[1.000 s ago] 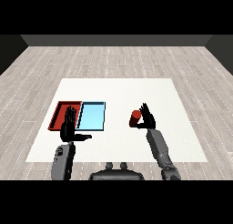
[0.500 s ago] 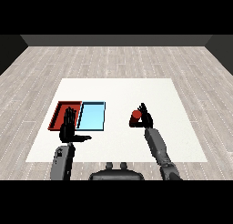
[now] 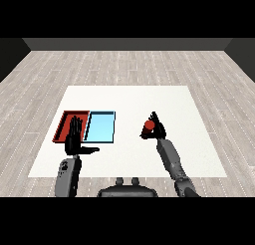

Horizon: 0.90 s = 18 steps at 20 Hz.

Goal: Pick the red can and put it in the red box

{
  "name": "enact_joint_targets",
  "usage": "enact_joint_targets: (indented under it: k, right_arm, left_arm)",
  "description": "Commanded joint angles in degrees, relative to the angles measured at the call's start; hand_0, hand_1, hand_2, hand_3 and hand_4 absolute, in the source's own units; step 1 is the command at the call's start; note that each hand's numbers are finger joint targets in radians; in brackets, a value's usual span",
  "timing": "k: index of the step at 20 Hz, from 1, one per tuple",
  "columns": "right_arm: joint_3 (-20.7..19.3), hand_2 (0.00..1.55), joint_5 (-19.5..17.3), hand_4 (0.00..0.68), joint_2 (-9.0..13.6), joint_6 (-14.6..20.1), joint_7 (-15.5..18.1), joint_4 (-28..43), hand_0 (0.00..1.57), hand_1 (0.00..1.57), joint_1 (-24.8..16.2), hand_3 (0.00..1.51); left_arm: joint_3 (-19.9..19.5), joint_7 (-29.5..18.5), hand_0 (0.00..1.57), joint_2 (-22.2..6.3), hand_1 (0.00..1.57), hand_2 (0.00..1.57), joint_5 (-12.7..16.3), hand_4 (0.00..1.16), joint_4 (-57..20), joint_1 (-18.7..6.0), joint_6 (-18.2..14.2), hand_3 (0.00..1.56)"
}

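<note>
**Can at right hand, right of trays**

Right hand (image 3: 157, 129) is open at the red can (image 3: 149, 125), well right of the blue tray (image 3: 101, 127). Left hand (image 3: 74, 141) is hovering, fingers straight, over the red tray (image 3: 63, 124) near edge.

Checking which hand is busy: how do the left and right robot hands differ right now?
The left robot hand is open, fingers straight and thumb out, while the right robot hand is at the red can, fingers still extended. The left holds nothing; the right does not hold the can yet. The left sits over the near edge of the red tray; the right is to the right of the blue tray. Both are black on grey forearms.
</note>
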<state>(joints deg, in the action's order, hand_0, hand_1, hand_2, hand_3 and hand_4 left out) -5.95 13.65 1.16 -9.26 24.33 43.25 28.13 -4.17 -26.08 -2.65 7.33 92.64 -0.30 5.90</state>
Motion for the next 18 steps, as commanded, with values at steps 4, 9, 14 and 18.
enact_joint_targets:
  k: [4, 9, 14, 18]
  right_arm:
    - [1.14, 0.0, -0.91, 0.0, -0.35, -0.89, 1.28, -0.49, 0.0, 0.0, -1.08, 0.0]
    - [-0.46, 0.0, 0.02, 0.0, 0.57, -0.46, -0.67, -3.07, 0.0, 0.0, 3.7, 0.0]
    - [-2.11, 0.0, -1.66, 0.0, 0.93, 0.12, 4.74, -14.85, 0.0, 0.0, 8.71, 0.0]
    - [-0.91, 0.0, -0.74, 0.0, -1.13, 2.36, 1.6, -10.38, 0.0, 0.0, 6.32, 0.0]
  left_arm:
    - [-0.82, -2.57, 0.0, -0.29, 0.0, 0.0, 0.22, 0.0, -2.7, 0.63, 0.86, 0.0]
    - [-0.15, -0.12, 0.0, -0.37, 0.0, 0.0, 0.96, 0.0, 0.64, 1.46, 1.35, 0.0]
    - [-2.39, -4.64, 0.0, -0.94, 0.0, 0.0, 2.15, 0.0, -4.34, 0.94, 2.95, 0.0]
    - [1.31, 0.66, 0.0, 1.26, 0.0, 0.0, 0.44, 0.0, 2.43, 1.42, -0.16, 0.0]
